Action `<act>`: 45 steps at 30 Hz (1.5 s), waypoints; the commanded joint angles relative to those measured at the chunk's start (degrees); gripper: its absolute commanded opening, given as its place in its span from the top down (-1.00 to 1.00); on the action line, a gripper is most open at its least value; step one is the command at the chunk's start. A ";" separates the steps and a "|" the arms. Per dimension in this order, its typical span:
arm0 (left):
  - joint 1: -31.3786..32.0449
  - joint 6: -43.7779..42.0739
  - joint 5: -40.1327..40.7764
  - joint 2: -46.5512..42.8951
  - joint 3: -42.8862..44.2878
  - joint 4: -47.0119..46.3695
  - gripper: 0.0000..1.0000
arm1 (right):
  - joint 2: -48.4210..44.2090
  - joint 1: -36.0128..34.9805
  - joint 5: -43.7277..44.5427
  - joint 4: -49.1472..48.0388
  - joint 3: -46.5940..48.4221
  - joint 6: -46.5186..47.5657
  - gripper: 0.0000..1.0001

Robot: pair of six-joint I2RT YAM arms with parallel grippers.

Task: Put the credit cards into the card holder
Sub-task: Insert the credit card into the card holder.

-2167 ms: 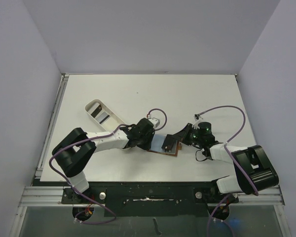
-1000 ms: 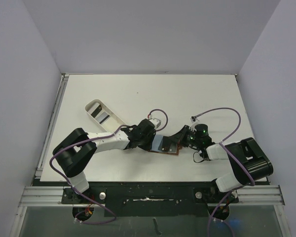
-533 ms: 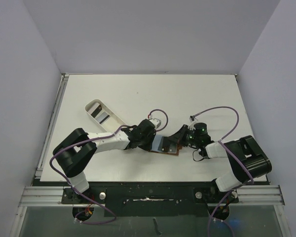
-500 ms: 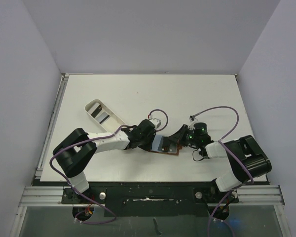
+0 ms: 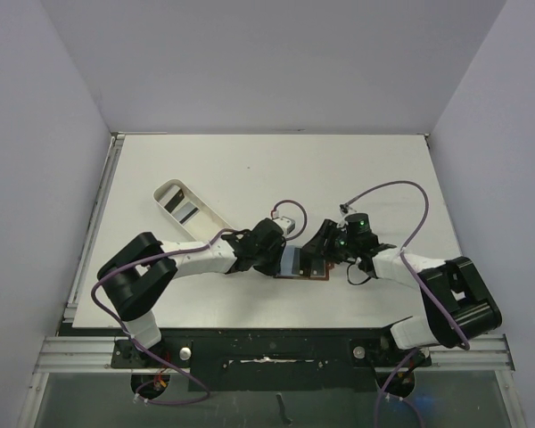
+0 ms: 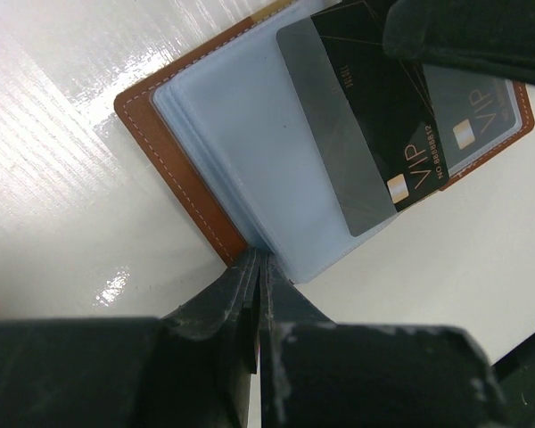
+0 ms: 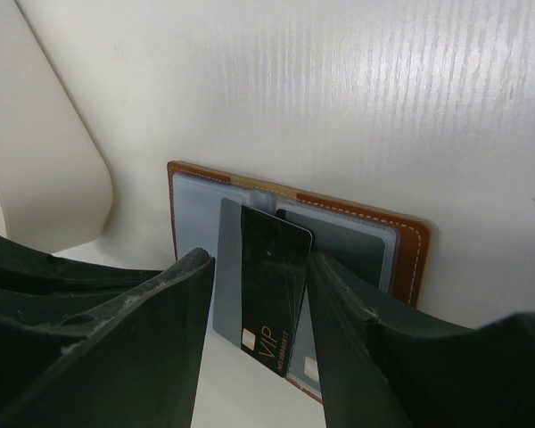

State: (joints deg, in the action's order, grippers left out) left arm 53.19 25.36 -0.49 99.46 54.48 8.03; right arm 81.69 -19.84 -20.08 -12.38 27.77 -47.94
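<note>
Right wrist view puts you mid-insertion: the credit card [image 7: 269, 303] sits partway inside a clear sleeve [image 7: 196, 214] of the card holder [image 7: 410, 241], open on the table [image 7: 339, 89] toward its front edge. Your right gripper [image 7: 259, 259] stands wide, the card between its jaws but ungripped. Your left gripper [image 6: 259, 267] is closed tight at the holder's edge, so next, I judge, push the card fully home.

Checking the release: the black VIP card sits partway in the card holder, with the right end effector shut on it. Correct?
No: the right wrist view shows the right end effector open, not gripping the black VIP card, which does sit partway in the card holder.
</note>
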 commanded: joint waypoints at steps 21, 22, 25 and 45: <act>0.42 1.92 -1.95 0.81 -0.98 -4.21 1.00 | -0.12 -6.56 -1.02 -10.55 -2.62 -5.79 -0.01; 0.42 1.96 -1.93 0.89 -0.91 -4.13 1.00 | 0.26 -6.54 -1.58 -11.44 -2.82 -6.21 0.00; 0.42 2.05 -1.85 0.89 -1.00 -4.31 1.00 | 1.18 -6.62 -2.92 -13.99 -3.29 -7.08 0.03; -1.69 9.17 1.04 -2.70 1.42 -0.88 0.65 | -4.12 -6.59 3.61 2.00 -0.04 -0.17 0.45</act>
State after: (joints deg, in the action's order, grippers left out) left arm 52.82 31.42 -0.16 99.33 53.65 6.28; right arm 78.94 -25.98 -17.91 -12.27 25.08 -50.43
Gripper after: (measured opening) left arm 0.159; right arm 0.280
